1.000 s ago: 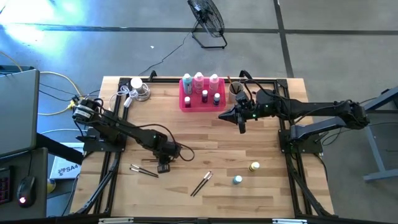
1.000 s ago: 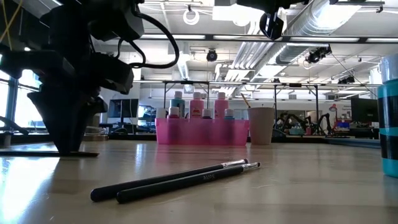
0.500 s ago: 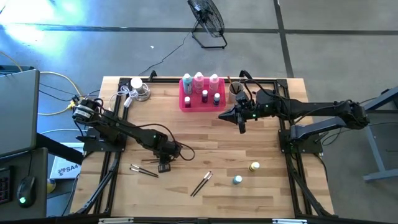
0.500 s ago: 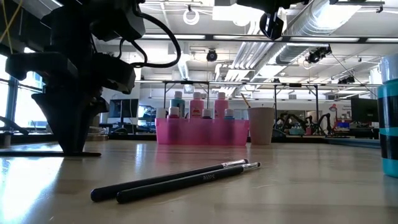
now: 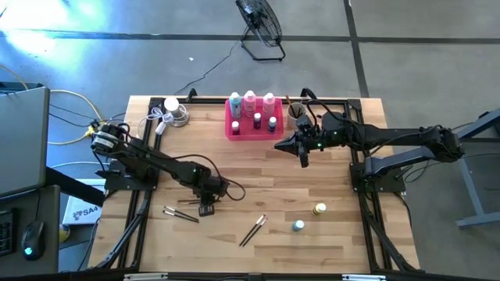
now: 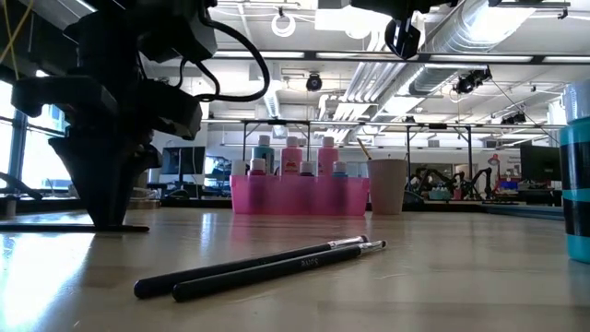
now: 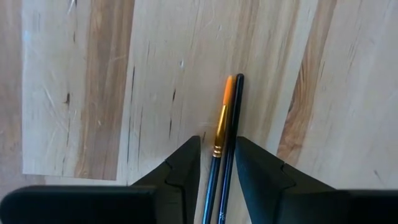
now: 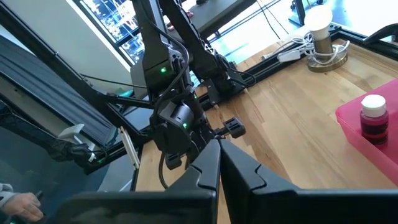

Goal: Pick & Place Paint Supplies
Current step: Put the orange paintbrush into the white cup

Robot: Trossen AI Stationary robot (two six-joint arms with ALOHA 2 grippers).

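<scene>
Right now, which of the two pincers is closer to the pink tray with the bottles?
The right pincer. It hangs just off the pink tray's right front corner. The left pincer is much farther away, down at two paintbrushes near the table's left front.

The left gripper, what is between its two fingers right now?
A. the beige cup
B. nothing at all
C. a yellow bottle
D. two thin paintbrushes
D: the left wrist view shows the left gripper down at the wooden table with two thin paintbrushes lying side by side in the gap between its fingers, one with an orange tip.
</scene>
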